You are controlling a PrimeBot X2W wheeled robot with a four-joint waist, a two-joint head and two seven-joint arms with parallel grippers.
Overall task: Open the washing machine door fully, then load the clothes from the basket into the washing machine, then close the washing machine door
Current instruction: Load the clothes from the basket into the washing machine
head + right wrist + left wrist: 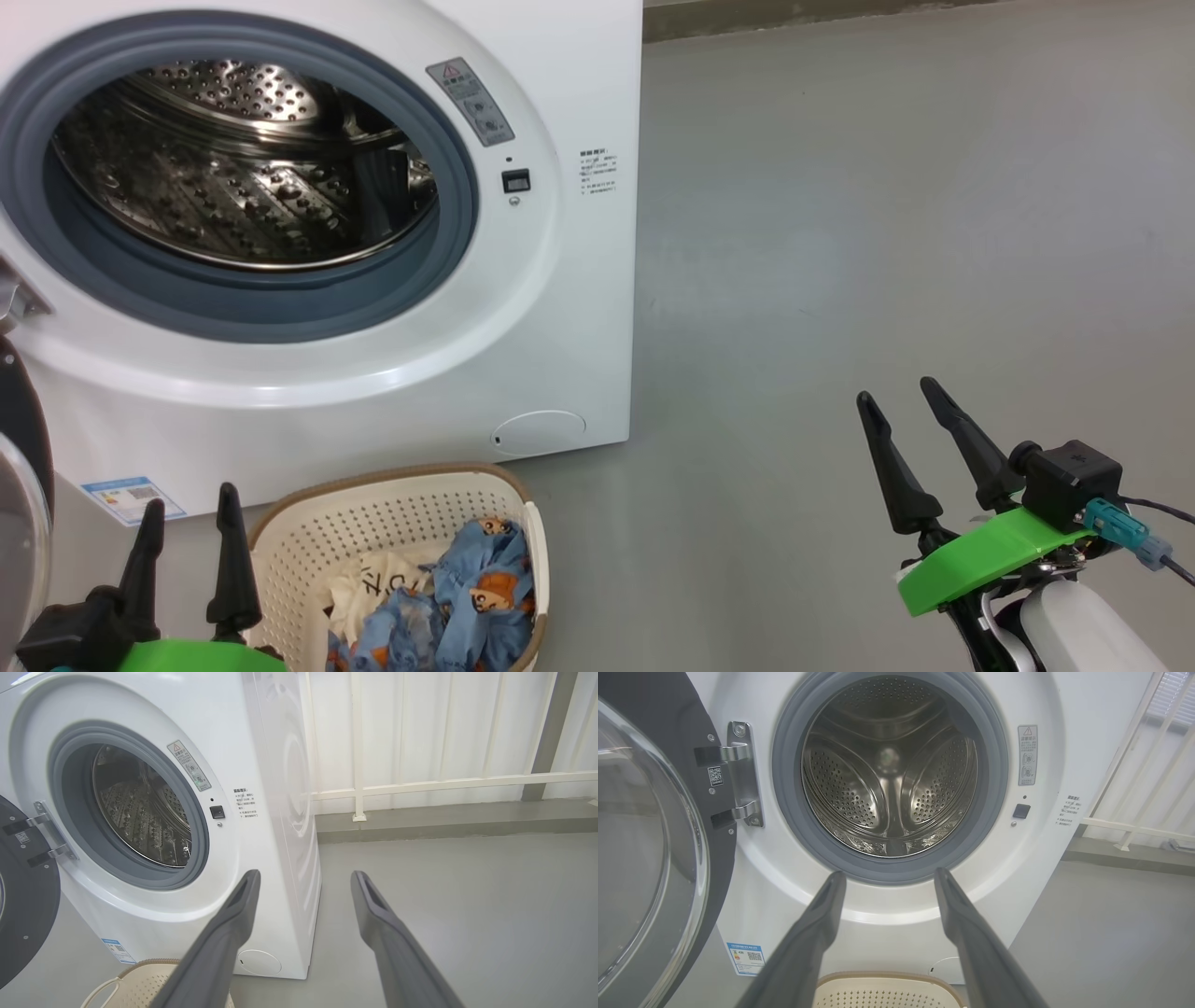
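The white washing machine (560,308) stands at the upper left, its steel drum (243,168) bare inside. Its black washing machine door (640,849) with the glass bowl is swung out to the left on its hinge. On the floor in front sits the cream basket (373,478), with the clothes (467,597) piled in it: blue bear-print pieces and a white one. My left gripper (190,497) is open just left of the basket, its fingers pointing at the drum mouth. My right gripper (898,389) is open over bare floor, far right of the basket.
Grey floor (887,233) stretches to the right of the machine. A white railing (444,784) and a low kerb run behind it. The open door edge (19,485) stands close beside my left arm.
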